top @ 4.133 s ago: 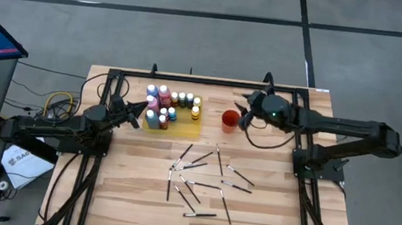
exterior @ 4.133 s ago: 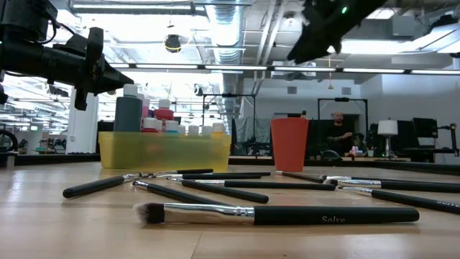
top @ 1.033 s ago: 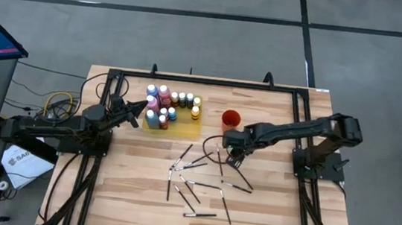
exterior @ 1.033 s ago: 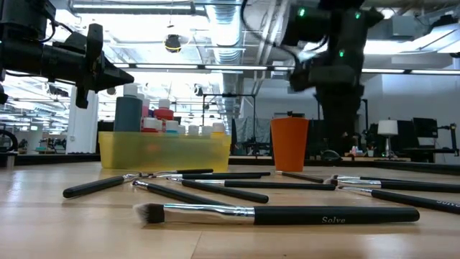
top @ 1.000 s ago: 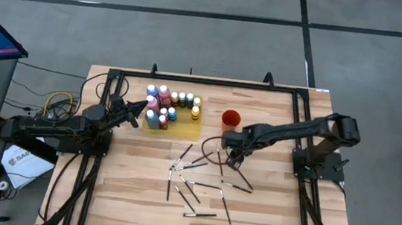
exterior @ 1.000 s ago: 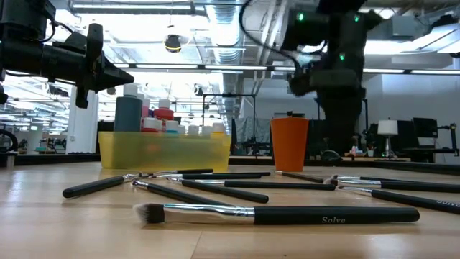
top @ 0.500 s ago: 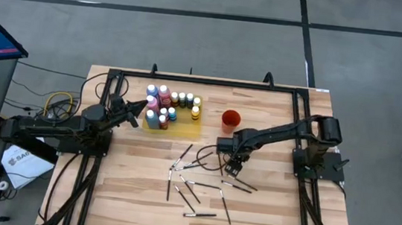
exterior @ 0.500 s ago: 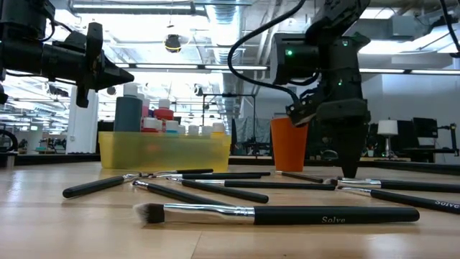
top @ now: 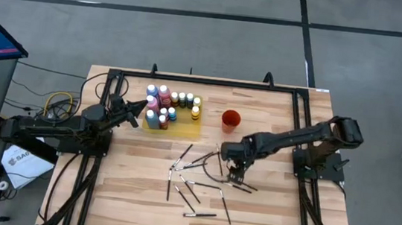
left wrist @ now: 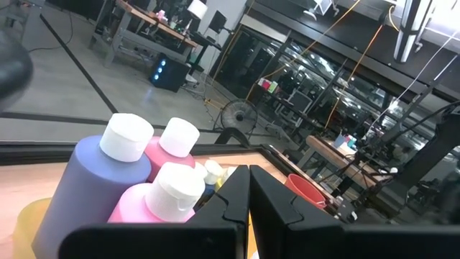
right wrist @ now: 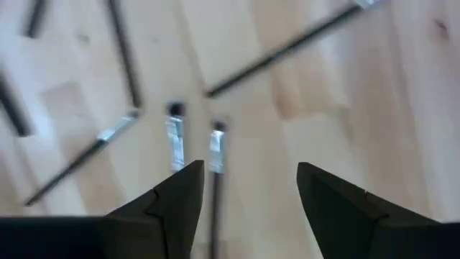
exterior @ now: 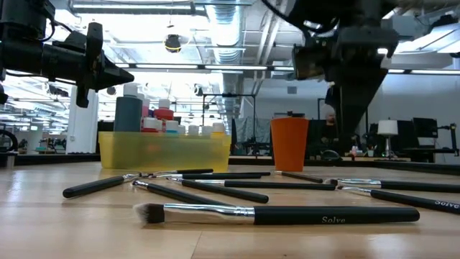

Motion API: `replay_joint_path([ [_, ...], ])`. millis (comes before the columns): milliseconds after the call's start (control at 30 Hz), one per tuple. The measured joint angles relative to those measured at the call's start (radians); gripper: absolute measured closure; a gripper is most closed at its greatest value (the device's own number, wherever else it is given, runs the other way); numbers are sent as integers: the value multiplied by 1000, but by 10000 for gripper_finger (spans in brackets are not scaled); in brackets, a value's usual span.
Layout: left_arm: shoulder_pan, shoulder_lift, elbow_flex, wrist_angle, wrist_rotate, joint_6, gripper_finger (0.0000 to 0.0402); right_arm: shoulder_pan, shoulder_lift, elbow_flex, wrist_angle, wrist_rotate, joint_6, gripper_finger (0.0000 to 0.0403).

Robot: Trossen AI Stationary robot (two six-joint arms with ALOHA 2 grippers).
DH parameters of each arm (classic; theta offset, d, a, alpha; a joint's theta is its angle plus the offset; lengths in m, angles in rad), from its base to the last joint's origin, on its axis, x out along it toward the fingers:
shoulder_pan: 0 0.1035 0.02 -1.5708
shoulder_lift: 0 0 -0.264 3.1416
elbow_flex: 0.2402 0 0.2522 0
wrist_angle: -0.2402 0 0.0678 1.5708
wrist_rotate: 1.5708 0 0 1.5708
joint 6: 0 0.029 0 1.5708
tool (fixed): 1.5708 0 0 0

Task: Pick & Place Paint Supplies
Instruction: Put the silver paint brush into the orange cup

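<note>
Several thin dark brushes lie scattered flat on the wooden table; the closest one in the low view has a light-tipped head. Small paint bottles with pale caps stand in a yellow tray at the far left. My right gripper hangs open, pointing down over the right part of the brush scatter, clear of the table. In its wrist view two brush tips lie just beyond its fingers. My left gripper waits shut and level beside the bottles.
A small orange-red cup stands upright on the table between the tray and my right arm, also seen in the low view. Black frame rails run along the table's far and side edges. Bare wood lies toward the near edge.
My right gripper has gone from beside the orange cup toward the table's near edge, over the brushes, dipping low midway and turning a lot. The brushes and bottles have stayed where they were.
</note>
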Motion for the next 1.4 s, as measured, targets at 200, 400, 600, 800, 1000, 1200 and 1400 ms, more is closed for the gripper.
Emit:
replay_joint_path([
  [200, 0, 0, 0, 2, 0, 0, 400, 41, 79, 17, 15, 4, 8, 199],
  [400, 0, 0, 0, 6, 0, 0, 400, 51, 178, 84, 5, 2, -18, 212],
  [600, 0, 0, 0, 6, 0, 0, 400, 49, 245, 140, -18, 5, -51, 212],
  [800, 0, 0, 0, 7, 0, 0, 400, 46, 288, 143, -27, 13, -64, 213],
  [1000, 0, 0, 0, 7, 0, 0, 400, 51, 320, 147, -33, 54, -67, 220],
  [1200, 0, 0, 0, 7, 0, 0, 400, 59, 325, 146, -26, 98, -61, 301],
  [1400, 0, 0, 0, 9, 0, 0, 400, 57, 326, 145, -25, 111, -70, 394],
])
